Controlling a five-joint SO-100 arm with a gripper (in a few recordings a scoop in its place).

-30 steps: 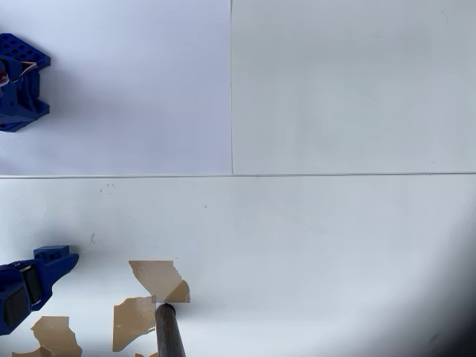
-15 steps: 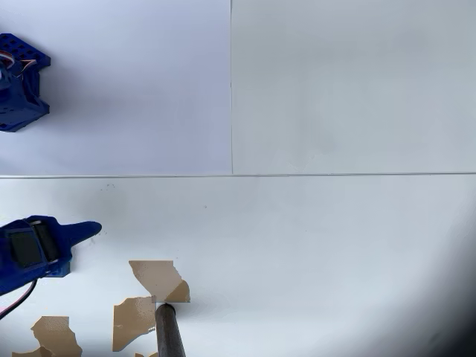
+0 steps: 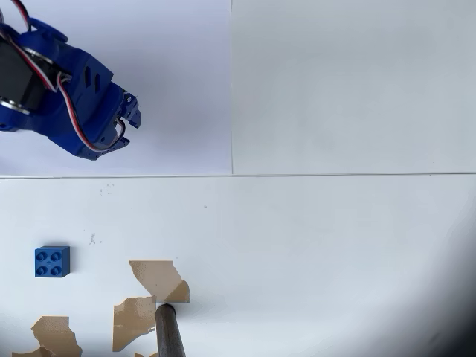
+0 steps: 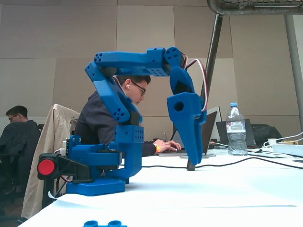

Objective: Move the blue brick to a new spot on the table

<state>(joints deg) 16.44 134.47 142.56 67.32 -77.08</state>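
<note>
Now the blue arm has swung up to the top left, and the blue brick point(image 3: 52, 261) sits alone on the table point(image 3: 335, 245).

From above, the brick lies flat near the left edge, studs up, just left of the brown chipped patches point(image 3: 159, 279) and well apart from the gripper point(image 3: 131, 120). Its fingertips look a little apart with nothing between them. In the fixed view the gripper point(image 4: 195, 161) points down above the table, and the brick point(image 4: 104, 223) peeks in at the bottom.

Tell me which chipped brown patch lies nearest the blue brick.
The bottom-left patch, just below the blue brick; the other patches lie farther right beside the dark pole.
</note>
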